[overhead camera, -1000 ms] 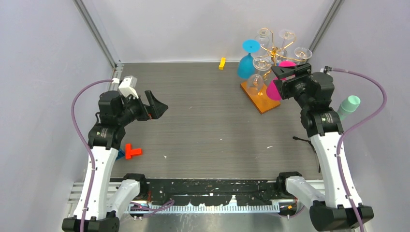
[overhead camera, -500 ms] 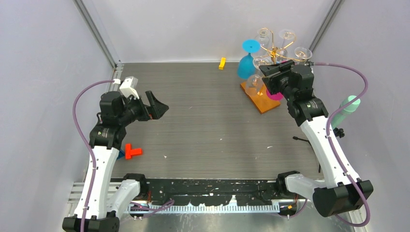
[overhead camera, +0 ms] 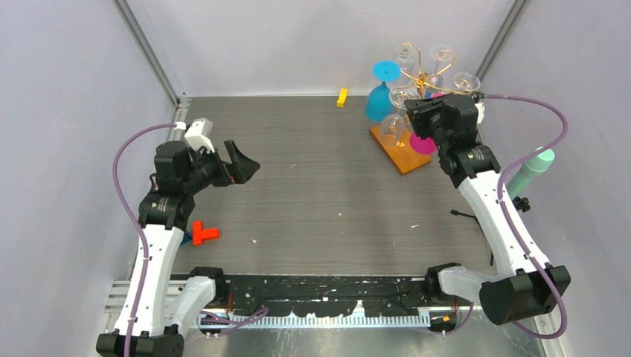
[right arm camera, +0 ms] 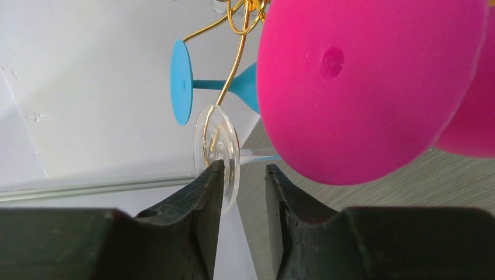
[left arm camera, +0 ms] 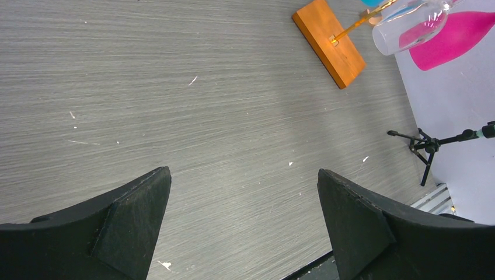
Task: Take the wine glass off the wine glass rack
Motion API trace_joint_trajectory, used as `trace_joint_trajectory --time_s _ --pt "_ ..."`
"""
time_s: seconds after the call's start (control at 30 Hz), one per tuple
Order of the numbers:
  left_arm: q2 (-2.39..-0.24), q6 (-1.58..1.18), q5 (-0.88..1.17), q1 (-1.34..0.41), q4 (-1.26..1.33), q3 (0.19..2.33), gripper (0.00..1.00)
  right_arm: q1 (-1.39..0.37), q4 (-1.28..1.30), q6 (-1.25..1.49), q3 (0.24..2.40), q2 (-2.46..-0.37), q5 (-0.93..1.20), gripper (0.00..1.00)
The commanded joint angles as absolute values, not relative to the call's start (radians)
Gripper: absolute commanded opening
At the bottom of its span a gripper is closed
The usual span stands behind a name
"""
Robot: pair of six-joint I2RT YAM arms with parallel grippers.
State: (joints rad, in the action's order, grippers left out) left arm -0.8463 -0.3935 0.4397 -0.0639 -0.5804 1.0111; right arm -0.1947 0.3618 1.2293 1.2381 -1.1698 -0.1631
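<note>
The gold wire wine glass rack (overhead camera: pixel 425 74) stands on its orange-brown wooden base (overhead camera: pixel 402 152) at the back right, with several clear wine glasses (overhead camera: pixel 404 97) hanging upside down. A pink glass (overhead camera: pixel 424 144) and a blue glass (overhead camera: pixel 379 95) hang on it too. My right gripper (overhead camera: pixel 425 113) is up against the rack. In the right wrist view its jaws (right arm camera: pixel 244 166) stand narrowly apart, with the foot of a clear wine glass (right arm camera: pixel 217 146) just at the left fingertip and the pink glass (right arm camera: pixel 368 81) close on the right. My left gripper (overhead camera: pixel 242 162) is open and empty at mid left.
A yellow block (overhead camera: pixel 341 97) lies at the back. A red block (overhead camera: pixel 202 233) lies near the left arm. A mint-green cylinder (overhead camera: pixel 534 167) and a small black tripod (overhead camera: pixel 465 216) stand at the right edge. The left wrist view shows the rack base (left arm camera: pixel 330 42).
My right gripper has moved left and forward to the rack, now level with the hanging clear glasses. The left arm has not moved.
</note>
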Motion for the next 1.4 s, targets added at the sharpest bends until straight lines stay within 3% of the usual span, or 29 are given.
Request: trace_joint_trajectory --time_s 0.0,0.17,0.5,1.03,1.37 --pt "-0.829 -0.4 0.459 -0.069 -0.537 1.009 1.0 -0.199 0.296 1.235 1.281 -1.18 -0.207 0.35" --pt "-0.828 -0.4 0.457 -0.069 -0.536 1.009 1.0 -0.199 0.29 1.23 1.279 -1.184 -0.208 0.31" --pt "-0.828 -0.394 0.438 -0.07 -0.54 1.004 1.0 -0.199 0.309 1.236 1.293 -1.161 -0.203 0.01" --pt "-0.826 -0.39 0.428 -0.07 -0.538 1.001 1.0 -0.199 0.178 1.292 1.245 -1.11 -0.117 0.0" --pt "-0.83 -0.39 0.426 -0.071 -0.541 1.008 1.0 -0.201 0.078 1.336 1.244 -1.192 -0.035 0.0"
